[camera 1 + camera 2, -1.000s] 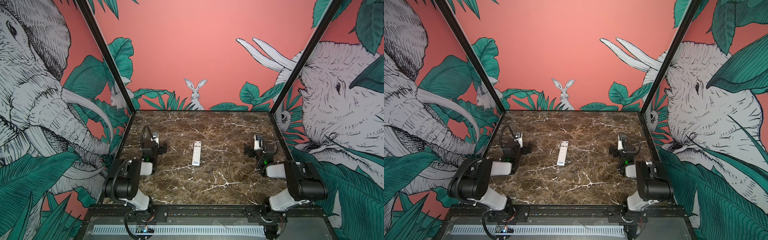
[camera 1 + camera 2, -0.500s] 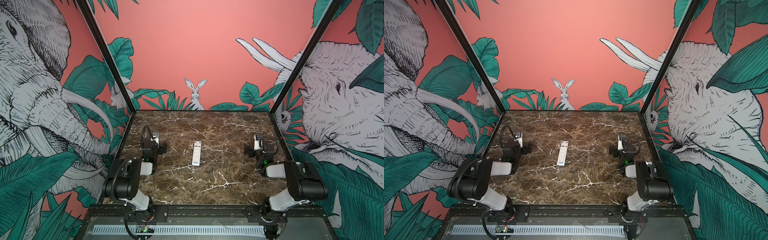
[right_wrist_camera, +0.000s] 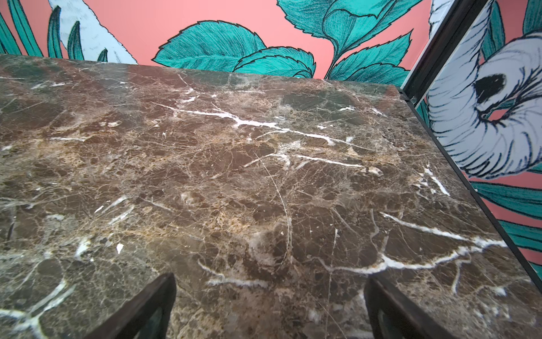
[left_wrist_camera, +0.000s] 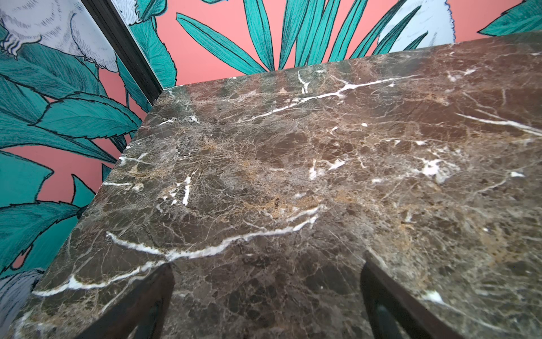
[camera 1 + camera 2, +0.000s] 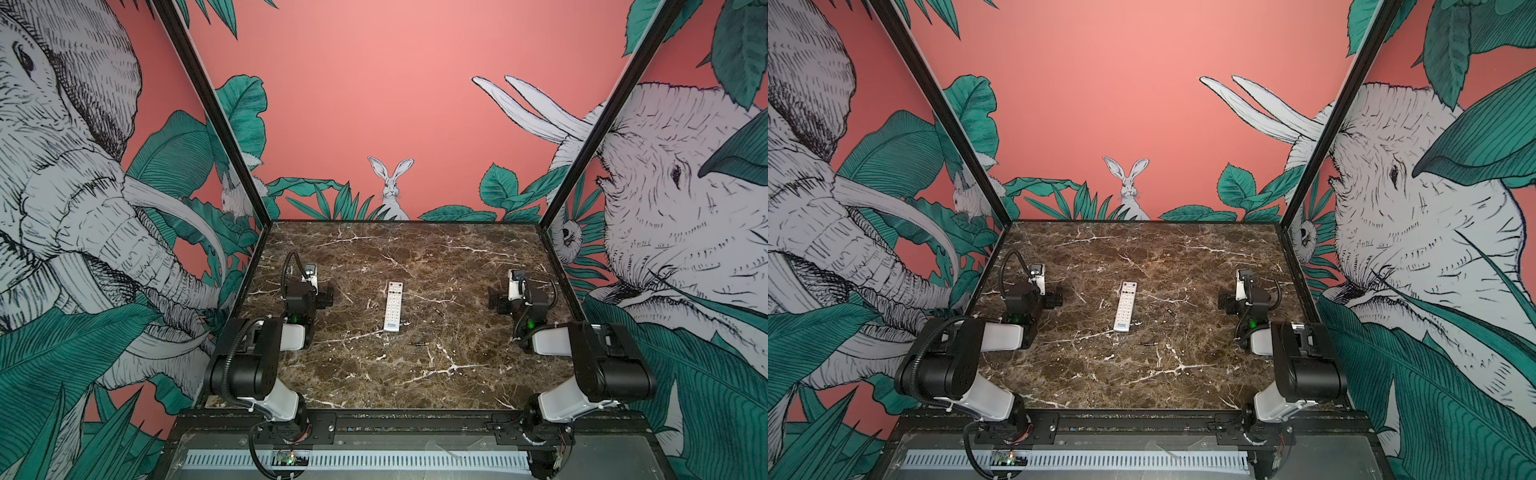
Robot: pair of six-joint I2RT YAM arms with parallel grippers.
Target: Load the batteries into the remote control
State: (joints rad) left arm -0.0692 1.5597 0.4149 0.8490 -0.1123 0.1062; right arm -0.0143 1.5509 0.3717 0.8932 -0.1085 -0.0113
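Lying buttons-up, the remote control shows a blue logo, seemingly unreadable; both grippers gape empty.

Bright, even light; soft shadows; wrist views blur near their edges.

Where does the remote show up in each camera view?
Top view: remote lies buttons up, mid-table, between the two arms.
Top view: remote again mid-table, a little left of that picture's centre.
Left wrist: not in it, only bare marble.
Right wrist: not in it, only bare marble.
Shared landmark: the painted rabbit on the back wall, straight beyond the remote in both top views.
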